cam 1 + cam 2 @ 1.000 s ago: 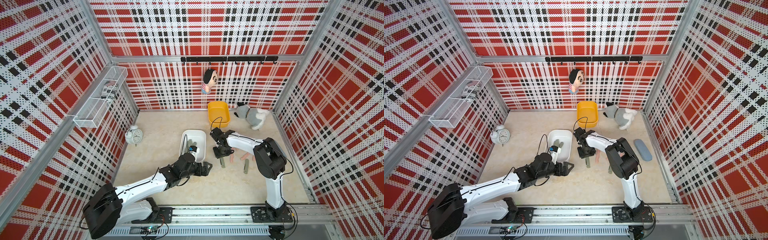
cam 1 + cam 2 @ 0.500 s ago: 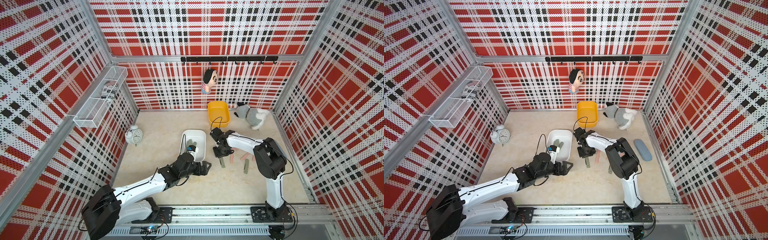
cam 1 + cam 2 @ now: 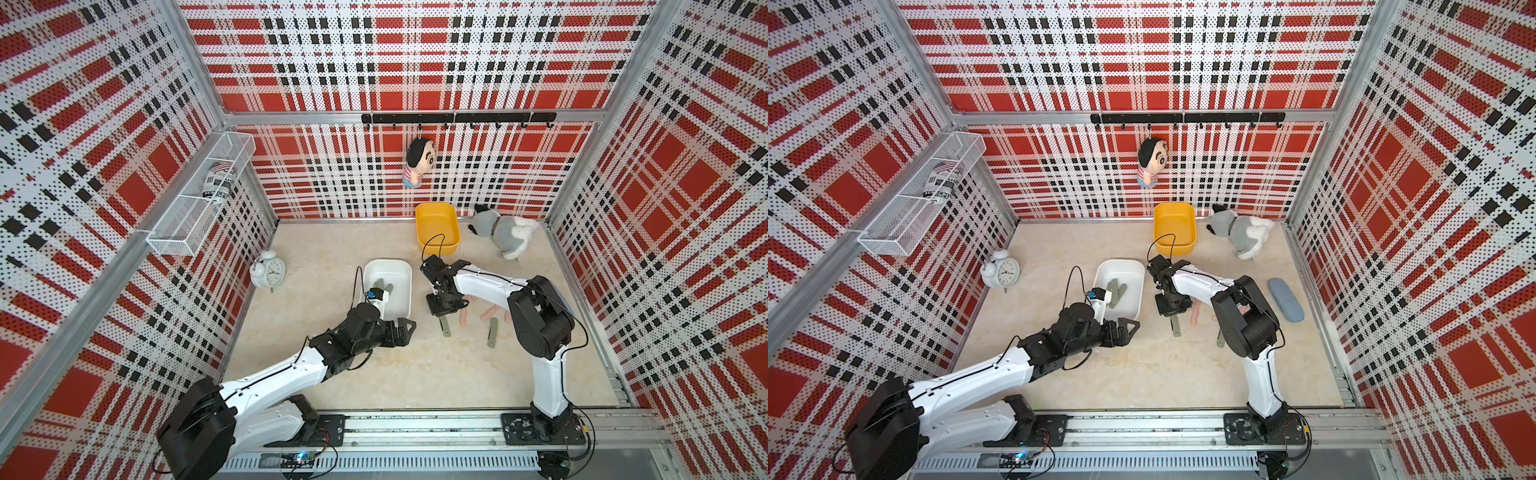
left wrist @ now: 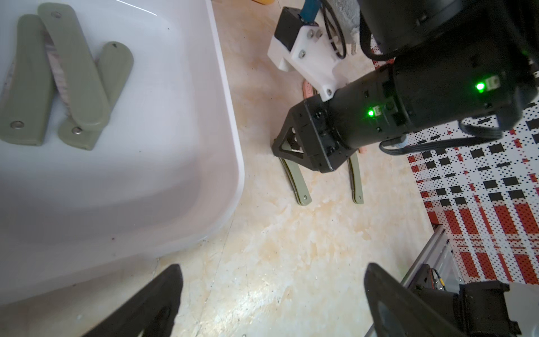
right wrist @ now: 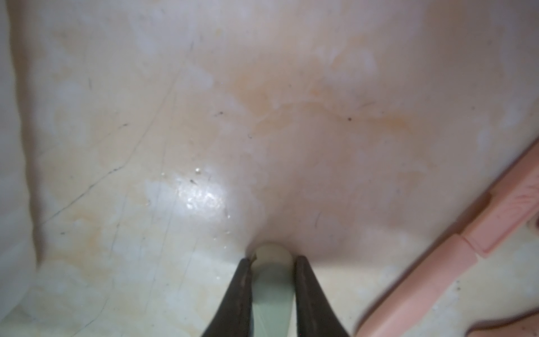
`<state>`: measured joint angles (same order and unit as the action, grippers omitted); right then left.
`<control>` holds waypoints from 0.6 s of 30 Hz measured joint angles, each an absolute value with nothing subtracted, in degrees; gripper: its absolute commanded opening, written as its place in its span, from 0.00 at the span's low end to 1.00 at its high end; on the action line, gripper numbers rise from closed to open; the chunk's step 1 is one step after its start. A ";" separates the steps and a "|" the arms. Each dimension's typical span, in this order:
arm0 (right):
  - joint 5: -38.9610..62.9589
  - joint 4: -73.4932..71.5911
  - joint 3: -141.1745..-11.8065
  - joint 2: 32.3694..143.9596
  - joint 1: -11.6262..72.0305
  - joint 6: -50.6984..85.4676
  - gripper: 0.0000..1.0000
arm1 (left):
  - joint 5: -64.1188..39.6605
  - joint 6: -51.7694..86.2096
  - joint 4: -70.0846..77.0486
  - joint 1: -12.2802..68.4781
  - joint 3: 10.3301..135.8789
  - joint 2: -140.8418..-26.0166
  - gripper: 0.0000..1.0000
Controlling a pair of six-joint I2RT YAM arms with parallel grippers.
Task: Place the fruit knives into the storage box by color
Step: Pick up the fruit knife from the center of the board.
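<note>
My right gripper (image 3: pixel 441 311) points down at the table and is shut on one end of a sage green fruit knife (image 5: pixel 272 291), whose other end lies on the table (image 3: pixel 445 327). A second green knife (image 3: pixel 492 331) and pink knives (image 3: pixel 464 318) lie just to its right. The white storage box (image 3: pixel 397 303) holds three green knives (image 4: pixel 73 76). The yellow storage box (image 3: pixel 438 248) stands behind it. My left gripper (image 3: pixel 405 330) hovers open and empty at the white box's near corner, left of the held knife.
An alarm clock (image 3: pixel 268 272) stands at the left wall and a plush dog (image 3: pixel 505 235) lies at the back right. A blue-grey case (image 3: pixel 1285 299) rests near the right wall. A wire basket (image 3: pixel 199 199) and a hanging doll (image 3: pixel 417 164) are on the walls.
The right gripper's jaws have closed onto the green knife on the table. The left arm has barely moved.
</note>
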<state>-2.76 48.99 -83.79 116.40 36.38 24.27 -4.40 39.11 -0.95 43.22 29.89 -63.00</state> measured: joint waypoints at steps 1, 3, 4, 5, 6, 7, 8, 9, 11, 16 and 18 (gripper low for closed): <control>-2.68 49.10 -84.12 116.33 36.38 24.25 0.20 | -4.45 39.07 -1.10 42.96 29.89 -62.87 0.99; -2.61 49.60 -84.99 116.09 36.38 24.18 0.20 | -4.51 38.96 -1.61 42.30 29.89 -62.37 0.99; -2.57 49.78 -85.36 115.92 36.36 24.12 0.20 | -4.51 38.96 -1.83 42.02 29.89 -62.15 0.99; -2.55 50.00 -85.82 115.70 36.38 24.03 0.20 | -4.58 38.94 -1.98 41.69 29.89 -61.93 0.99; -2.50 50.28 -86.41 115.55 36.38 23.99 0.20 | -4.67 38.87 -2.15 41.39 29.89 -61.71 0.99; -2.42 50.39 -86.94 115.44 36.38 23.88 0.20 | -4.75 38.79 -2.26 41.12 29.89 -61.54 0.99; -2.39 50.59 -87.57 115.35 36.38 23.81 0.20 | -4.89 38.72 -2.42 40.77 29.89 -61.34 0.99; -2.37 50.78 -88.12 115.28 36.36 23.77 0.20 | -4.99 38.63 -2.57 40.47 29.89 -61.19 0.99; -2.37 51.33 -89.25 115.22 36.38 23.59 0.19 | -5.15 38.46 -2.98 39.81 29.91 -60.88 0.99; -2.37 53.43 -93.14 115.18 36.36 23.33 0.19 | -5.34 37.76 -4.73 37.98 30.24 -60.12 0.99; -2.28 54.13 -95.29 115.18 36.38 23.18 0.19 | -5.37 37.28 -5.61 37.19 30.59 -60.03 0.99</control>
